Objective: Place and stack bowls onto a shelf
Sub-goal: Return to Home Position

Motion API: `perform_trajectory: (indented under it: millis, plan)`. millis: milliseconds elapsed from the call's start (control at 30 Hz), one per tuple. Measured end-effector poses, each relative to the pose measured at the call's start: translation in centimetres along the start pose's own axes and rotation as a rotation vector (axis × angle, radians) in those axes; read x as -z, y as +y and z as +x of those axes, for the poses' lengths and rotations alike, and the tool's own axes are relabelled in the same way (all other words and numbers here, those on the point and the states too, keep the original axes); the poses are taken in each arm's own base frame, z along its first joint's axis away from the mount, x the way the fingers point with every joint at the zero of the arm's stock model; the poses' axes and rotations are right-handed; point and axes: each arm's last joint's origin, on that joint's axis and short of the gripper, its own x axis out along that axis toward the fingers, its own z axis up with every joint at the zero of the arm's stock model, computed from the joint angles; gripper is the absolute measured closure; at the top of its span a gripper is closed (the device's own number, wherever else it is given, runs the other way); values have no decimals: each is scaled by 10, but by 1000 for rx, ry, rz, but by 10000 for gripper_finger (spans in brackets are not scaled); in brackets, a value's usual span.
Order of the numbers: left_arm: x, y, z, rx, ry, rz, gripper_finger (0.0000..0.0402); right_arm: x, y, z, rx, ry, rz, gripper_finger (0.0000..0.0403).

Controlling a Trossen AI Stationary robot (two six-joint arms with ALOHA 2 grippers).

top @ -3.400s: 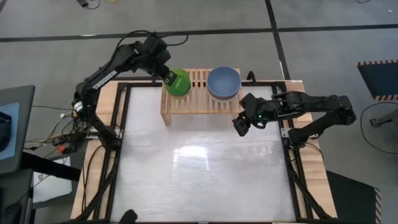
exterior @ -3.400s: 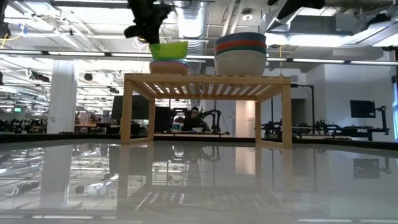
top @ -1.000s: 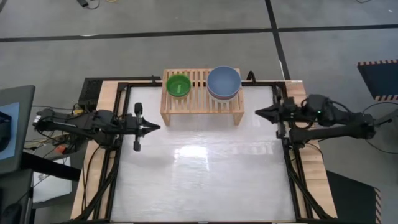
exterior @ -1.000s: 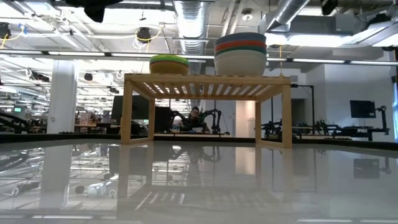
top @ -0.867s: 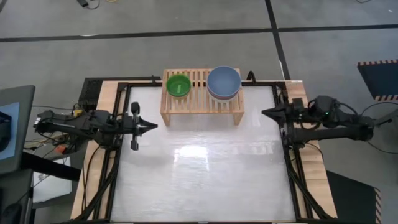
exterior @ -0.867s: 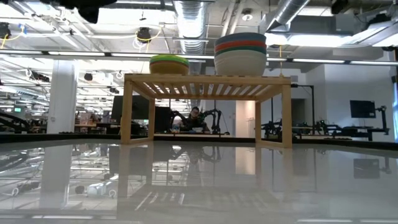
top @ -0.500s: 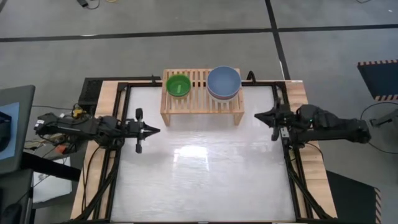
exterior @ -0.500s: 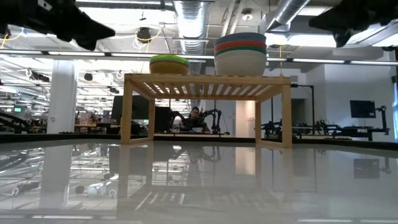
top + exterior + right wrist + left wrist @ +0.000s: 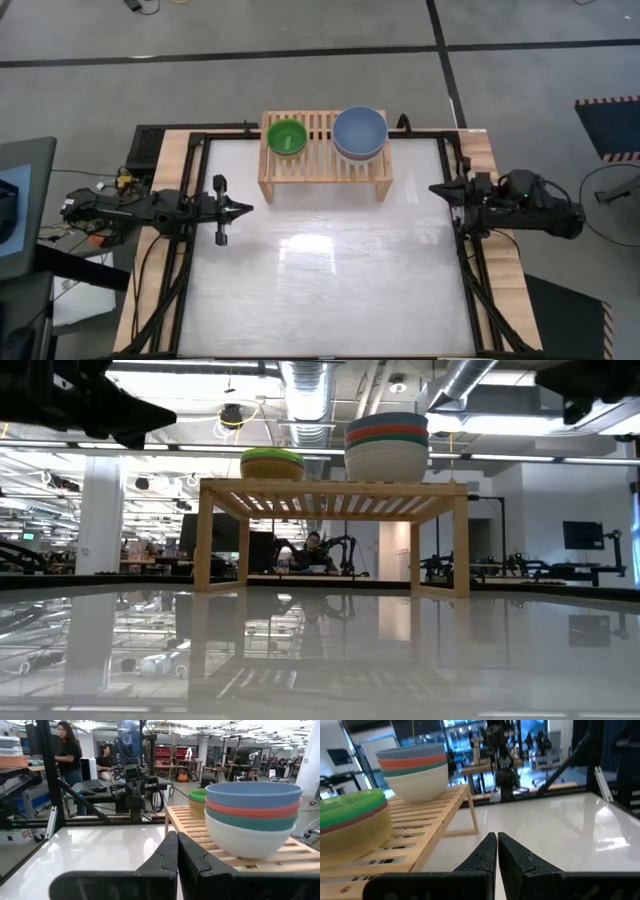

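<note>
A glossy white desk (image 9: 320, 280) fills the foreground, with an open workshop hall behind it. The light-wood shelf (image 9: 322, 168) stands at the desk's far edge. Two stacks of bowls sit on its slats. Toward the shelf's left end is a small stack, with the lime green bowl (image 9: 287, 137) on top and the yellow bowl (image 9: 272, 470) at the bottom. Toward its right end is a larger stack: the blue bowl (image 9: 359, 130) on top, then the red bowl (image 9: 386, 432), the dark teal bowl (image 9: 386, 442) and the cream-white bowl (image 9: 386, 464) at the base. The left end effector (image 9: 243, 208) hovers off the shelf's left leg, well apart from it, with its fingers pressed together and empty. The right end effector (image 9: 436, 187) hovers off the shelf's right leg, likewise closed on nothing.
</note>
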Motion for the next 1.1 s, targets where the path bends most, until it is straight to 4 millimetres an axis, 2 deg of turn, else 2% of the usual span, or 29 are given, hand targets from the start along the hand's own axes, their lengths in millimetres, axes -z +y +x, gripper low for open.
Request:
perform_trajectory:
  millis: [167, 233, 333, 533, 633, 1000, 1100]
  plan:
    - [17, -3, 1, -14, -57, -38, 397, 3, 0, -2, -2, 10, -6, 383]
    - [21, -2, 1, -23, -60, -41, 397, 5, 1, 3, -6, -22, 0, 383]
    - [22, -1, 1, -35, -58, -38, 397, 26, 3, 14, -36, 0, 37, 383]
    - [22, 1, 2, -51, -58, -30, 397, 51, 7, 26, -78, -28, 109, 383]
    - [22, 3, 2, -43, -59, -36, 397, 57, 8, 30, -110, -72, 138, 383]
    - [24, 6, 3, -33, -57, -48, 397, 90, 10, 39, -122, -40, 184, 383]
    - [32, 4, 2, -35, -86, -70, 397, 98, 11, 40, -127, -41, 216, 383]
